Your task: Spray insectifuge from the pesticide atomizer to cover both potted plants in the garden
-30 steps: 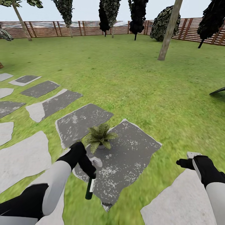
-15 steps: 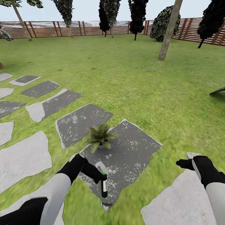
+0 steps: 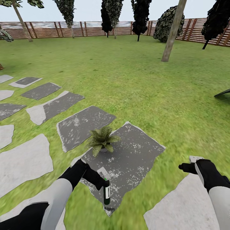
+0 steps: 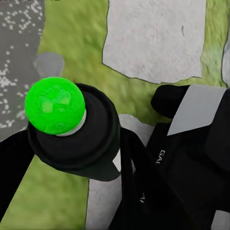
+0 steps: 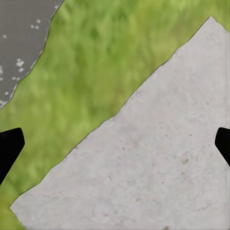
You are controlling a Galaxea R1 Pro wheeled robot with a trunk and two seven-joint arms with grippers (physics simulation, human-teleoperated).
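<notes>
Head view: my left tool (image 3: 103, 182) is closed around the pesticide atomizer (image 3: 106, 193), which hangs roughly upright with its white label patch facing me, above the near edge of a dark grey stepping stone (image 3: 134, 159); one potted plant (image 3: 102, 139) sits on that same stone, just beyond the bottle, near the stone's far left corner; the garden (image 3: 127, 80) spreads behind as green lawn up to a brown slatted fence (image 3: 76, 29) and trees. Left wrist view: the atomizer's green dot (image 4: 54, 106) caps the black body, and the tool's dark fingers (image 4: 139, 177) press against its sides. My right tool (image 3: 188, 164) hovers over a pale stone (image 3: 182, 207); in the right wrist view its fingertips (image 5: 9, 146) stand wide apart at opposite edges, nothing between them, with the pale slab (image 5: 143, 167) and grass below.
</notes>
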